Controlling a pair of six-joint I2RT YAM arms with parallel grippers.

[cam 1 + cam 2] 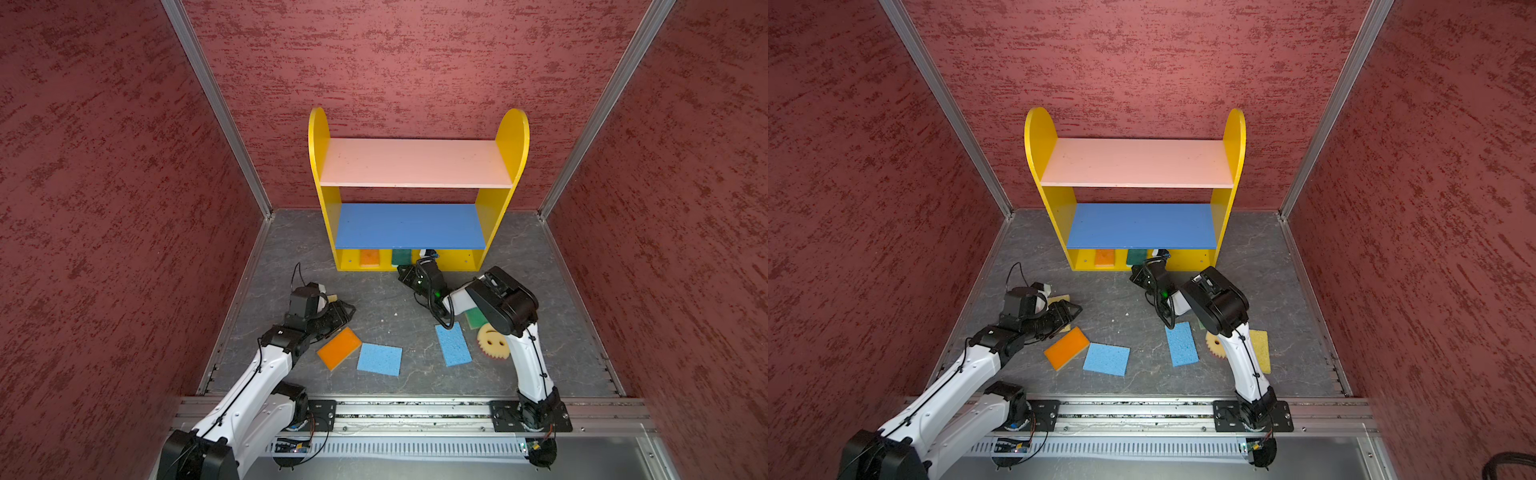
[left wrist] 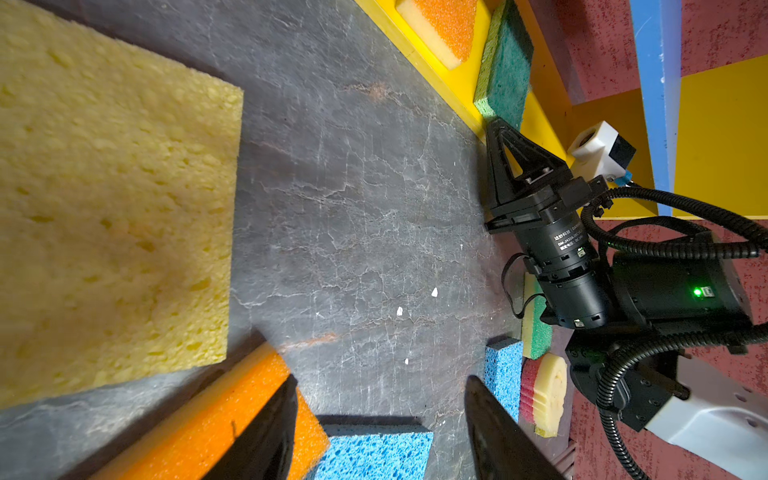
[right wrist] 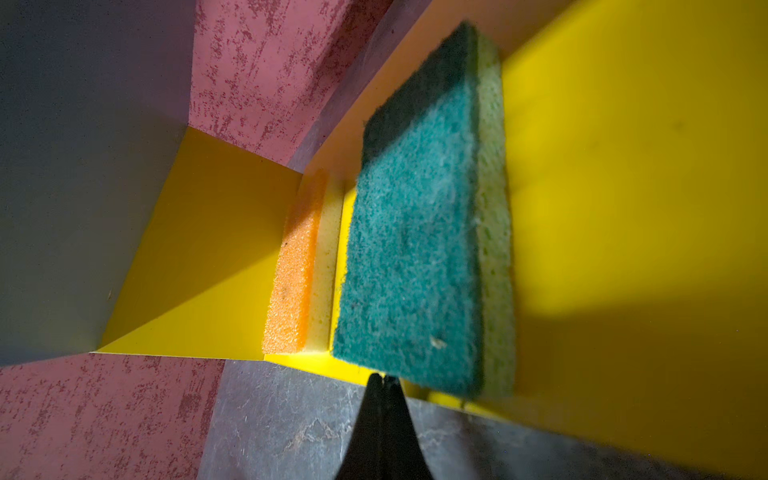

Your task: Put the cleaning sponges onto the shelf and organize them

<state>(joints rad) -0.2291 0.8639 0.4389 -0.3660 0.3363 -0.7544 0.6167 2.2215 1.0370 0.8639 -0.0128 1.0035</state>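
— Where is the white and black left arm?
— Bent high at the elbow, reaching down. The black left pincer has its two fingers apart, holding nothing.
— And the white and black right arm?
— Stretched forward and low. The black right pincer is squeezed together.

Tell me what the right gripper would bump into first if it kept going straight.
Probably the dark green sponge on the shelf's bottom board; the shut right gripper points at its near edge.
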